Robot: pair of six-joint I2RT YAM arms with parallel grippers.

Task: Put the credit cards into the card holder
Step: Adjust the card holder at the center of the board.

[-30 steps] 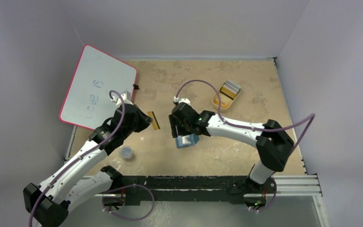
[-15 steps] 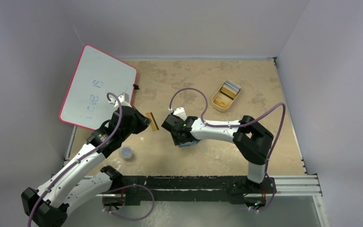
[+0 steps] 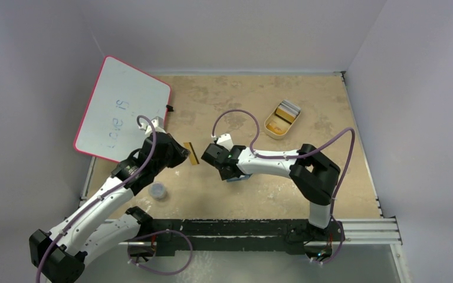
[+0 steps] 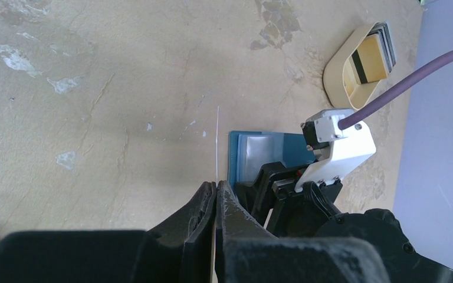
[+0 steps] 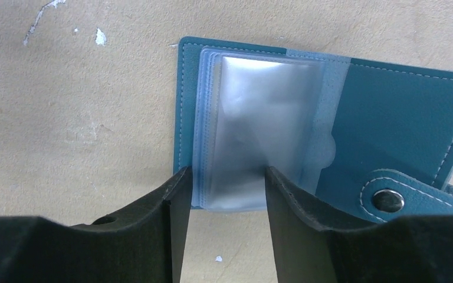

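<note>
Right gripper (image 5: 224, 177) over an open card holder (image 5: 401, 112)
The teal-blue card holder lies opened flat on a mottled tan table (image 5: 76, 100), inner side up, white stitching along its edges. A stack of shiny clear plastic pockets (image 5: 259, 118) covers its left half; the right half is bare teal. A closing strap with a round metal snap (image 5: 387, 200) sits at the lower right. The two dark fingers (image 5: 153, 236) stand apart, with the near edge of the pockets between them; contact cannot be told. White flecks (image 5: 100, 36) mark the table at upper left
</note>
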